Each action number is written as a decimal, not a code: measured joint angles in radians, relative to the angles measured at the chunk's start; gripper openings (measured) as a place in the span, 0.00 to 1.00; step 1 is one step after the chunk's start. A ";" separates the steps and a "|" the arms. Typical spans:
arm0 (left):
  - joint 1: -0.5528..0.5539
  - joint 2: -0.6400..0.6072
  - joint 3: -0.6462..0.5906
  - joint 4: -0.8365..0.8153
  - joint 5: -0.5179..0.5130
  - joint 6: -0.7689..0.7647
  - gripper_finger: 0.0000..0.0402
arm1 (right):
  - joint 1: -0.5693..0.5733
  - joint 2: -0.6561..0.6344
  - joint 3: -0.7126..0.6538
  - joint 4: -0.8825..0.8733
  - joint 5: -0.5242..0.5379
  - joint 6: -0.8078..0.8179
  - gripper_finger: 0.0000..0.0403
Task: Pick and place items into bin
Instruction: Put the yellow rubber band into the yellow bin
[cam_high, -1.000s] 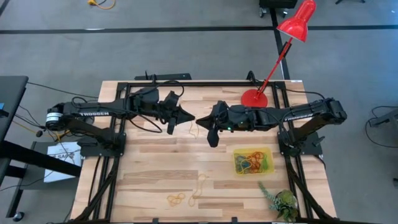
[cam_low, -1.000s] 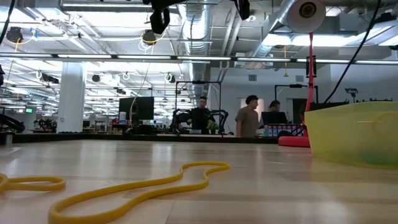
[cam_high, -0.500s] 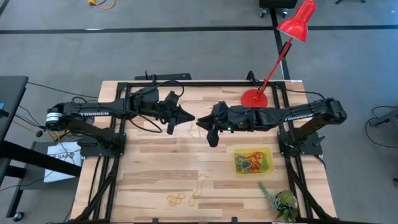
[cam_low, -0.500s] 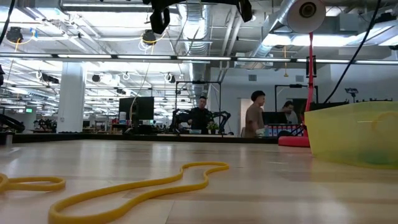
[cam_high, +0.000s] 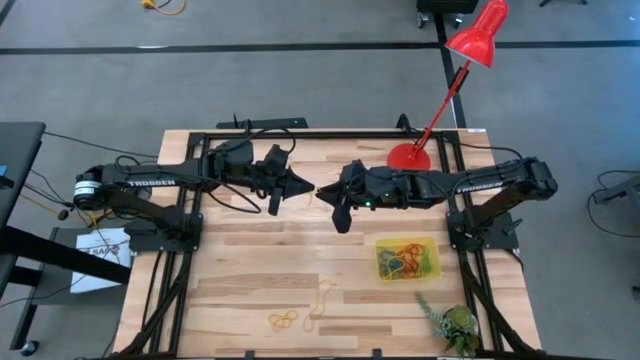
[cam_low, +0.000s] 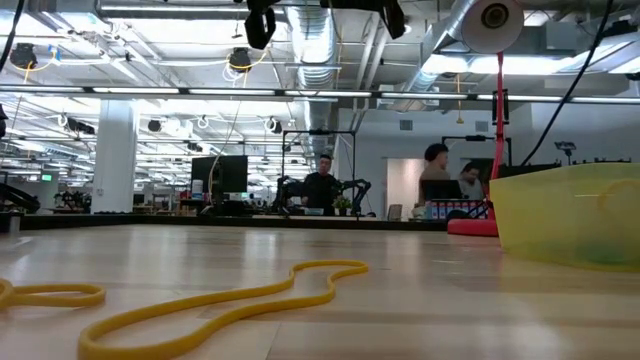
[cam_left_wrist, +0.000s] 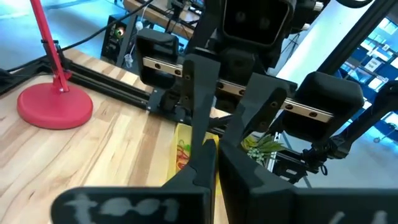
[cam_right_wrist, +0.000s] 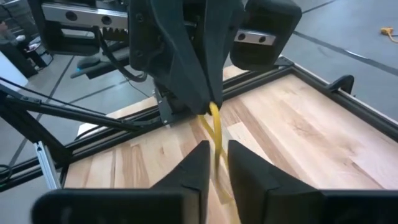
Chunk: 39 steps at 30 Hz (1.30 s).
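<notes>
From above, my left claw (cam_high: 303, 187) and right claw (cam_high: 322, 190) meet tip to tip toward 12 o'clock on the worktop (cam_high: 240, 260). The bin (cam_high: 433, 250) sits at 4 o'clock, with loose bands (cam_high: 285, 320) at 6. The right claw has nudged closer than a second ago.

At table height, only people in the background have shifted.

My right wrist shows the left claw pinching a yellow band (cam_right_wrist: 215, 127), limp and featherlight. It dangles between my right fingers, which are slightly apart. I'd pinch one strand.
</notes>
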 joint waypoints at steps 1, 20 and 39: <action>0.000 0.000 0.000 0.000 -0.002 0.000 0.00 | 0.000 0.000 0.000 0.000 -0.003 0.000 0.10; -0.002 0.000 0.000 -0.040 -0.077 0.021 0.13 | 0.000 0.000 0.000 -0.005 -0.003 0.000 0.01; -0.006 0.000 0.001 -0.131 -0.155 0.000 0.27 | 0.148 -0.051 0.000 -0.846 -0.176 0.907 0.00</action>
